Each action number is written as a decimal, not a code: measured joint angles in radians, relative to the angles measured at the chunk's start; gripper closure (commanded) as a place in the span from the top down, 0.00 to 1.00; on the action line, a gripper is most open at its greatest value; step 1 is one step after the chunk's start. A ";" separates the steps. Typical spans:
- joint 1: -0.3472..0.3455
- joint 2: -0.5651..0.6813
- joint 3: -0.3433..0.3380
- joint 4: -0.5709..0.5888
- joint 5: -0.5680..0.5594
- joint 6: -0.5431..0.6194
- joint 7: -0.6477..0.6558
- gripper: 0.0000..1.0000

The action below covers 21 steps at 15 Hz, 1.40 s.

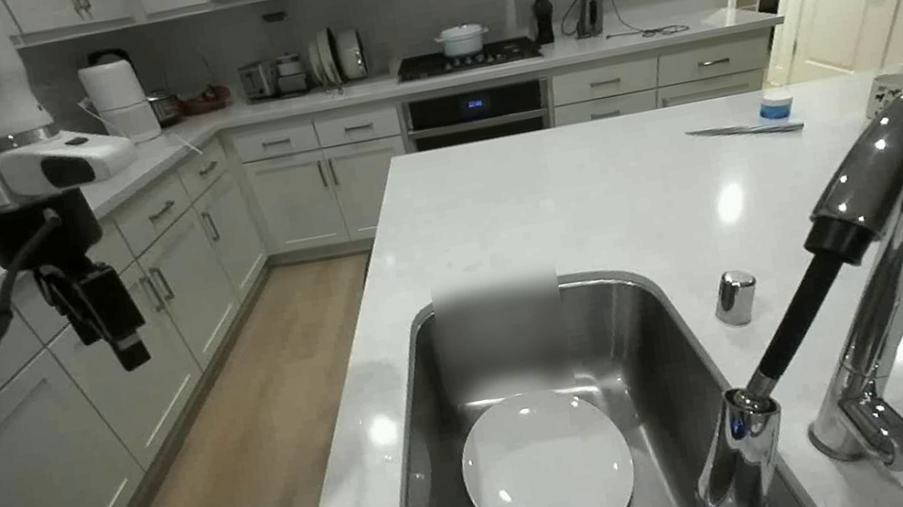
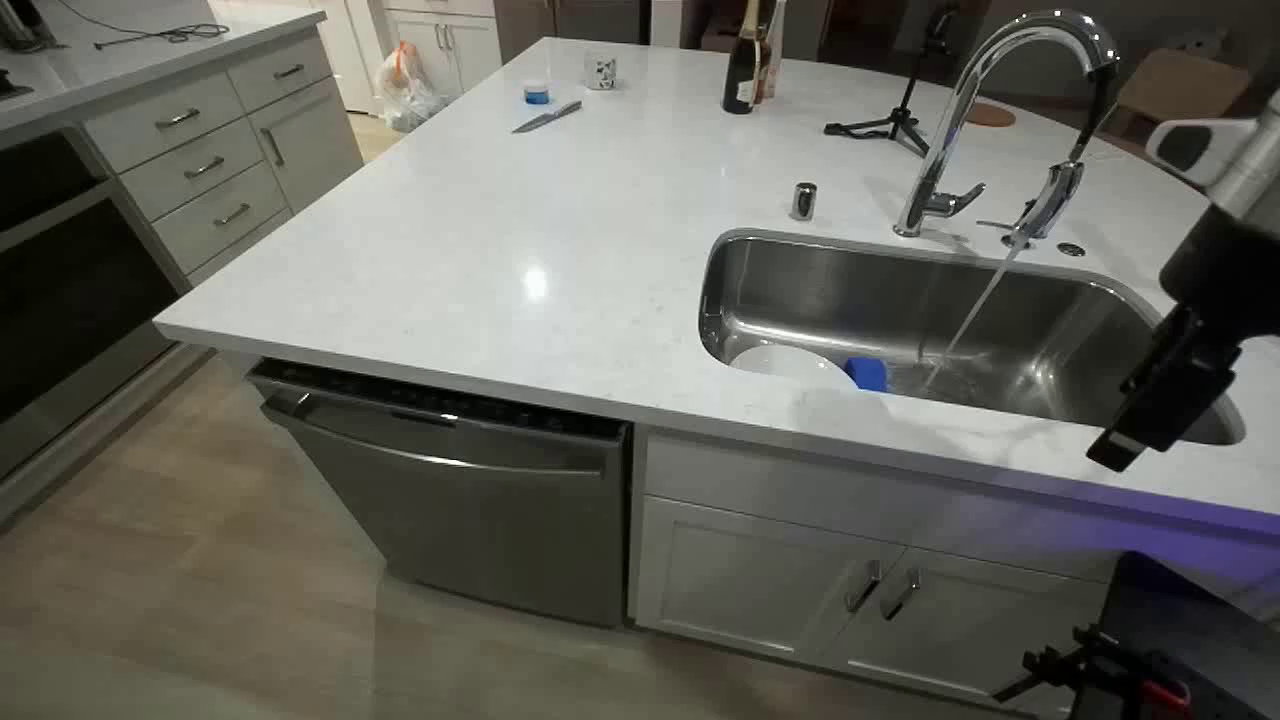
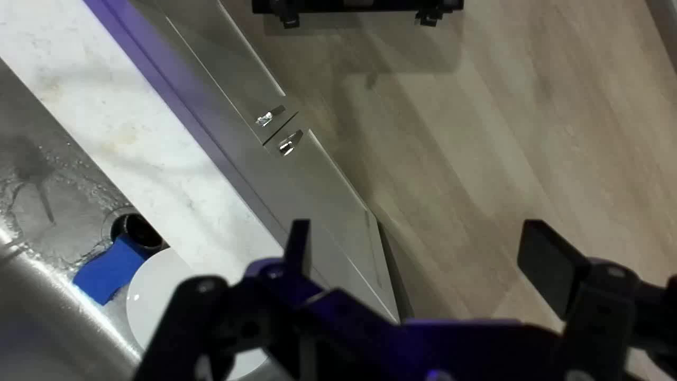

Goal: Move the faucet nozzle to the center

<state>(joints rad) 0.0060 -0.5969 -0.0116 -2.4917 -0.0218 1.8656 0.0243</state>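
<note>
A pale, glossy countertop (image 2: 430, 220) with faint veining spreads across the kitchen, above flat white cabinet doors (image 2: 760, 570) and a floor (image 3: 529, 132) of streaky, wood-toned boards. Set into it is a round-cornered sink (image 2: 835, 285) of brushed steel. Next to the sink a mirror-bright chrome faucet (image 2: 943, 150) bends in a tall arch, and from the spout's end a matte black hose (image 1: 797, 318) slants down to the faucet nozzle (image 1: 743, 458), a tapered chrome body well apart from the spout, tilted by the sink's faucet-side edge; whether it touches the rim I cannot tell. In the sink lie a round white plate (image 1: 548, 469) and, just at its edge, a blue piece (image 3: 108, 270), cloth or sponge, hard to say which. On the cooktop (image 1: 514, 52), seen in an exterior view, sits a white pot (image 1: 462, 40); a dark glass bottle (image 2: 742, 70) and a small black tripod (image 2: 903, 120) stand on the countertop in an exterior view, where a thin stream of water (image 2: 968, 320) also falls from the faucet nozzle into the sink. The wrist view gives the clearest look at the dark round drain (image 3: 141, 233), the blue piece reaching its edge. The black gripper (image 3: 417, 238) hangs in the air in both exterior views; the wrist view shows it spread wide, cabinet doors and floor filling the gap between its fingers (image 3: 300, 243).
</note>
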 measured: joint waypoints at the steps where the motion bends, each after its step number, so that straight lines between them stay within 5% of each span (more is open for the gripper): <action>1: 0.000 0.000 0.000 0.000 0.000 0.000 0.000 1.00; 16: -0.002 0.002 -0.001 0.000 -0.001 0.000 0.001 1.00; 21: -0.063 0.092 -0.020 0.027 -0.043 0.094 0.031 1.00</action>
<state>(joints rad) -0.0574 -0.5049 -0.0315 -2.4644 -0.0645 1.9591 0.0550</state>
